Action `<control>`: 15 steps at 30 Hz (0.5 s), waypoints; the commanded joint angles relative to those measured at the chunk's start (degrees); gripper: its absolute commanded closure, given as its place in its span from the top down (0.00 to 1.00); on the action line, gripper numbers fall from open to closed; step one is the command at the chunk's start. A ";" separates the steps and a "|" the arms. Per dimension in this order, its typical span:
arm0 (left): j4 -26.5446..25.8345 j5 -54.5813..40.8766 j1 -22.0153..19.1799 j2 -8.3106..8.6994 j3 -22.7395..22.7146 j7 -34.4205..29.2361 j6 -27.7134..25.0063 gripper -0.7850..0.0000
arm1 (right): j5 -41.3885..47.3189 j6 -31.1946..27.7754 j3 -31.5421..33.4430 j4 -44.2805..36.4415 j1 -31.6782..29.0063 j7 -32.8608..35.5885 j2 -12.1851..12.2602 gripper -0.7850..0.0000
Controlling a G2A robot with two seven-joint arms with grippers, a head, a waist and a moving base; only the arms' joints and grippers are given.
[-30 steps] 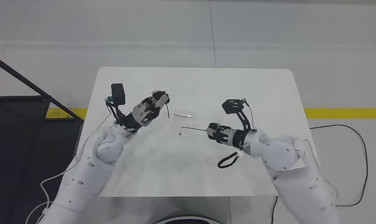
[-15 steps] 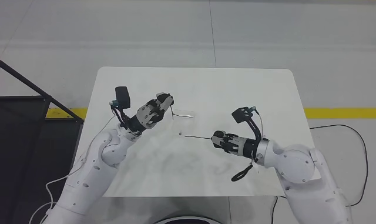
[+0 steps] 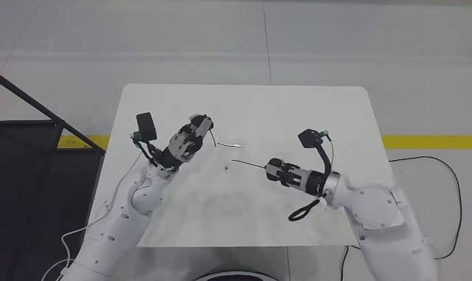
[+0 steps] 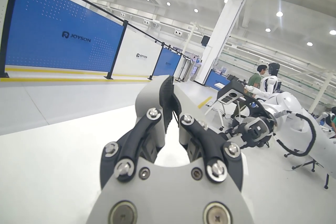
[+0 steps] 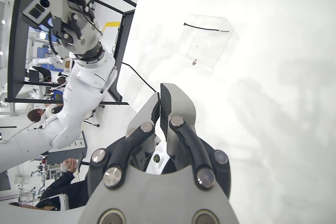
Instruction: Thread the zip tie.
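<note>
the right gripper [image 3: 270, 165] is clamped on one end of a black zip tie [image 3: 247, 163] over the middle of the table [image 3: 310, 111], its free end toward the left edge. the left gripper [image 3: 202, 123], nearer that edge, is pinched together on a thin black strip [image 3: 212, 139]. a clear box [image 5: 210, 51] stands between them.

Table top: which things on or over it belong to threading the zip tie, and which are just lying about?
In the job:
zip tie pinched in the shut right gripper
thin black strip in the shut left gripper

Lying about:
clear box on the table
second zip tie resting across the top of it
</note>
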 commanded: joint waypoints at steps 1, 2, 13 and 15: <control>0.48 2.63 0.28 -0.28 0.00 4.74 0.55 0.00 | 2.07 1.56 0.61 -0.22 -0.19 -1.05 -0.04 0.00; 0.90 4.64 0.51 -0.46 -0.13 8.06 1.72 0.00 | 3.66 3.60 0.98 -0.29 -0.17 -2.28 -0.15 0.00; 4.73 13.27 0.82 -1.40 1.85 20.37 3.90 0.00 | 7.83 8.66 0.25 -1.94 1.50 -4.22 -0.44 0.00; 4.73 13.27 0.82 -1.40 1.85 20.37 3.90 0.00 | 7.83 8.66 0.25 -1.94 1.50 -4.22 -0.44 0.00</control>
